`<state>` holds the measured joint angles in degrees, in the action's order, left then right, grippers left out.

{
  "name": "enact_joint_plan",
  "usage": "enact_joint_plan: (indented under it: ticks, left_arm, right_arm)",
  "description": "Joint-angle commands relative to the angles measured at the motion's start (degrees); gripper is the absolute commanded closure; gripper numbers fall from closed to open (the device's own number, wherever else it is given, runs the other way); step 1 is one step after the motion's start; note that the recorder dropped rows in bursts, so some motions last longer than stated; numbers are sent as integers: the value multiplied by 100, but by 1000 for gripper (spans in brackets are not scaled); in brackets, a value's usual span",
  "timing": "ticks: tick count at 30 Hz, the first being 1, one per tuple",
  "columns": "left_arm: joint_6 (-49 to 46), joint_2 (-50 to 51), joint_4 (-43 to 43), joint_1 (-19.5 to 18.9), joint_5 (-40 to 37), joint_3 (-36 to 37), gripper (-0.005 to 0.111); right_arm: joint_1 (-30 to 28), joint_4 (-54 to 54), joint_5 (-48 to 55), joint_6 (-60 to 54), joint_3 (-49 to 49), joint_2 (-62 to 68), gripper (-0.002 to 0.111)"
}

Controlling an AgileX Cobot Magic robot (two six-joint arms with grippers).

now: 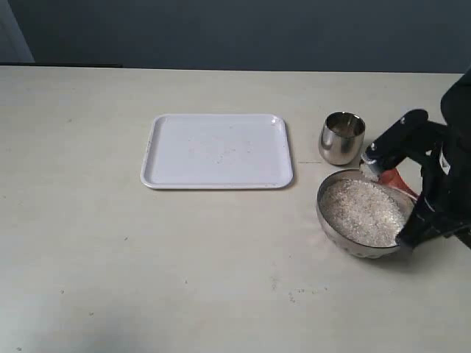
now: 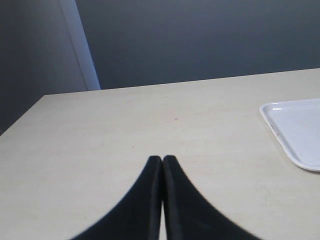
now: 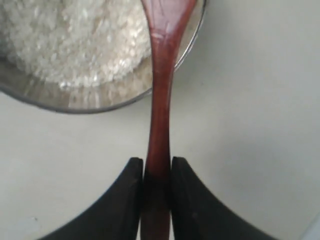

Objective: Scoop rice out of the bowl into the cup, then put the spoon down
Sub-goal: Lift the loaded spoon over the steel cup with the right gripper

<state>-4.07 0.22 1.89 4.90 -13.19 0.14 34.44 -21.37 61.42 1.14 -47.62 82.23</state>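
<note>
The right end effector (image 3: 157, 164) clamps the spoon (image 3: 160, 100) by its handle, letting its head reach over the rice (image 3: 75, 35) in the bowl (image 3: 65, 101), cup (image 1: 342, 137) just beside; the left end effector (image 2: 162, 160) hangs closed, empty.

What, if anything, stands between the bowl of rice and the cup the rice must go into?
Nothing visible. The cup stands apart from the bowl, with only bare table between them. The white tray lies off to one side, clear of that path.
</note>
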Motion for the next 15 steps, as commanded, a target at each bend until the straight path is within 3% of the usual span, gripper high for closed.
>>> enact_joint_plan:
  ticks: [1,15]
  left_arm:
    - [25,-22,-6,38,73,-14,106]
    - [25,-22,-6,38,73,-14,106]
  right_arm:
    - [-284,0,-198,-183,-423,-46,109]
    - [-717,-65,-343,-735,-1537,1155,109]
